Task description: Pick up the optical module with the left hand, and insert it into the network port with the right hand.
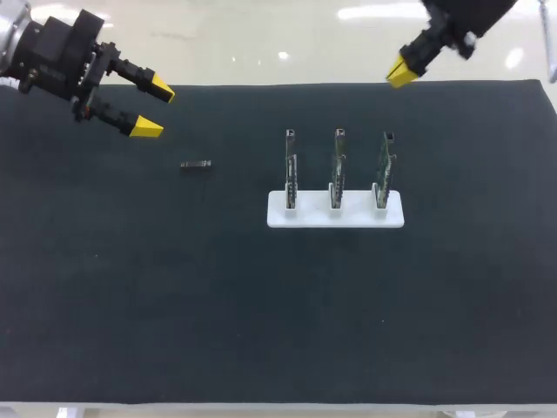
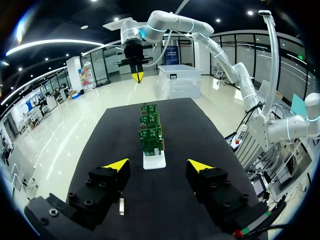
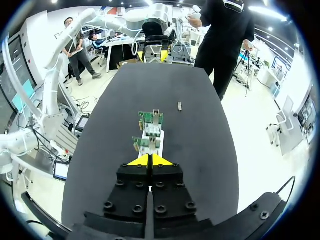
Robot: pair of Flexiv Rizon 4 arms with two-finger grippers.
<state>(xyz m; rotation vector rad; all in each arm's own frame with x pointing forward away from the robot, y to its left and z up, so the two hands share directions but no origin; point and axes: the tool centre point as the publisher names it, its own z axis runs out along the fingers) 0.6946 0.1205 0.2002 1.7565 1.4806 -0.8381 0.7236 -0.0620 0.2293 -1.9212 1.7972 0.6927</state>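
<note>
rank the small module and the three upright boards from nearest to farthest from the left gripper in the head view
1. module, lying flat on the mat, close to the left gripper
2. left board, the stand's near end
3. middle board, stand's centre
4. right board, stand's far end

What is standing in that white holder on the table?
Three green circuit boards stand upright in a row in the white holder. Their bottom edges sit inside it, out of sight.
</note>
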